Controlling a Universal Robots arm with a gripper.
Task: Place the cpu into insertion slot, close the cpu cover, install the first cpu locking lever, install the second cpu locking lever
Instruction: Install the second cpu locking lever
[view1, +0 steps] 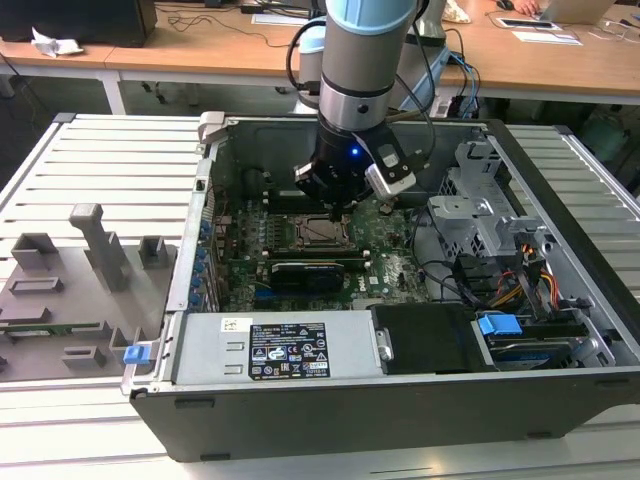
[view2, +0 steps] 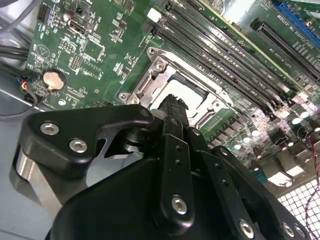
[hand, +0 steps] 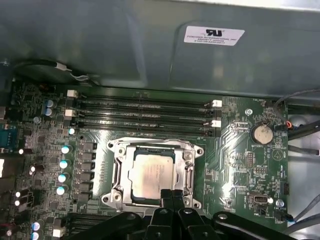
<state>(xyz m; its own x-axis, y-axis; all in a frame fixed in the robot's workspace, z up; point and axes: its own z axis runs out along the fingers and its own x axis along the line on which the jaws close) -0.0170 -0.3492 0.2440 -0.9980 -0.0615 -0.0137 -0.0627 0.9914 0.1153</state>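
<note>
One arm reaches down into an open computer case (view1: 560, 300) that lies on its side on a slatted grey table (view1: 110, 160). Nearest in the exterior view is the case's front wall, and just behind it the grey power supply (view1: 280, 345) with its labels. Beyond that a black card (view1: 315, 272) stands across the green motherboard (view1: 390, 265), and behind the card is the insertion slot (view1: 322, 232). The gripper (view1: 335, 207) hangs right above the far edge of that slot.

In the first wrist view the cpu (hand: 151, 174) sits flat in the insertion slot (hand: 119, 172), its silvery top facing up. The cpu cover (hand: 187, 165) lies down around it as a silver frame, so the chip shows through its window. The gripper (hand: 172, 196) has its black fingertips pressed together with no gap, at the slot's edge right beside the chip; they pinch nothing there. Past the slot run four long memory slots (hand: 142, 112), and off to one side is a round coin battery (hand: 261, 133).

In the second wrist view the gripper (view2: 172, 102) points its closed tips at the silver frame of the insertion slot (view2: 150, 82), with the cpu (view2: 192, 97) partly hidden behind them. The coin battery (view2: 53, 80) lies well apart from it.

Left of the case in the exterior view, grey holders (view1: 100, 250) stand on the table.
</note>
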